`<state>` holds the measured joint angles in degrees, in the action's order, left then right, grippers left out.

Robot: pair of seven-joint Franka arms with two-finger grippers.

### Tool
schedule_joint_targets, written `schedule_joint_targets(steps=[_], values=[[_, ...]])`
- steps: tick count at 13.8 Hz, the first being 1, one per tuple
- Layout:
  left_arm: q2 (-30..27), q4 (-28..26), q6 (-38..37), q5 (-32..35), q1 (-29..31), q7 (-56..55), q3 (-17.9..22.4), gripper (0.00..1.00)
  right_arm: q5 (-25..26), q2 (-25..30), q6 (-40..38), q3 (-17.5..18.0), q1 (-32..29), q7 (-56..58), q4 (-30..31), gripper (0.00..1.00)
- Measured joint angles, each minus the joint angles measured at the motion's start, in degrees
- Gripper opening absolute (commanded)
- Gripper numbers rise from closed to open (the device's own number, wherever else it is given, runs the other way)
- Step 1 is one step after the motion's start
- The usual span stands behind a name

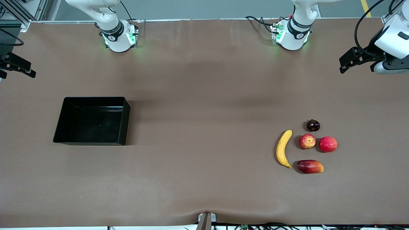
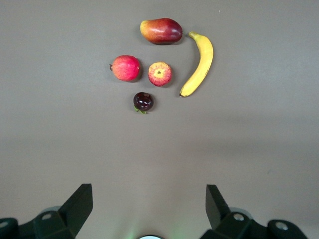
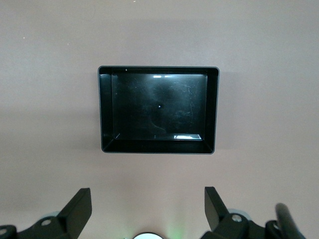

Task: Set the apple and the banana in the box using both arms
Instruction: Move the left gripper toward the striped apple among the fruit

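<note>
The apple [image 1: 307,141], red streaked with yellow, lies on the brown table toward the left arm's end. The yellow banana [image 1: 283,148] lies beside it. Both also show in the left wrist view, the apple [image 2: 160,73] and the banana [image 2: 198,64]. The black box [image 1: 124,119] stands empty toward the right arm's end and also shows in the right wrist view [image 3: 158,70]. My left gripper [image 2: 149,199] is open and empty, high above the table near its base. My right gripper [image 3: 148,199] is open and empty, high above the table by its base. Both hands show in the front view.
Beside the apple lie a plain red round fruit [image 1: 328,144], a dark purple round fruit [image 1: 313,125] and a red-and-yellow mango-like fruit [image 1: 310,166]. A white and black device [image 1: 383,54] hangs at the left arm's end, and a black bracket [image 1: 16,65] at the right arm's end.
</note>
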<state>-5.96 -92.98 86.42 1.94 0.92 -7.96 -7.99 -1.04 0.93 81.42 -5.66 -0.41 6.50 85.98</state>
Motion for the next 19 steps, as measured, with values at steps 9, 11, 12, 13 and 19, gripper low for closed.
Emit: schedule_joint_targets(steps=[9, 11, 12, 13, 19], values=[[0.7, -0.1, 0.0, 0.3, 0.1, 0.0, 0.1, 1.00, 0.0, 0.0, 0.0, 0.0, 0.0, 0.0, 0.0, 1.00], [1.6, -0.8, 1.4, 0.4, 0.1, 0.0, 0.1, 1.00, 0.0, -0.3, 0.0, 0.0, 0.0, 0.0, 0.0, 1.00], [2.0, -1.9, 3.4, 0.4, 0.1, 0.0, 0.1, 1.00, 0.0, -0.7, 0.0, 0.0, -0.2, 0.0, 0.0, 1.00], [2.4, -3.6, 6.0, 0.5, 0.3, 0.0, 0.1, 1.00, 0.0, -1.3, -0.1, -0.1, -0.6, 0.0, 0.0, 1.00], [5.5, -18.6, 29.2, 0.5, 1.2, 0.0, 0.2, 1.00, 0.2, -10.1, 0.5, -0.4, -8.9, 6.8, 0.2, 1.00]])
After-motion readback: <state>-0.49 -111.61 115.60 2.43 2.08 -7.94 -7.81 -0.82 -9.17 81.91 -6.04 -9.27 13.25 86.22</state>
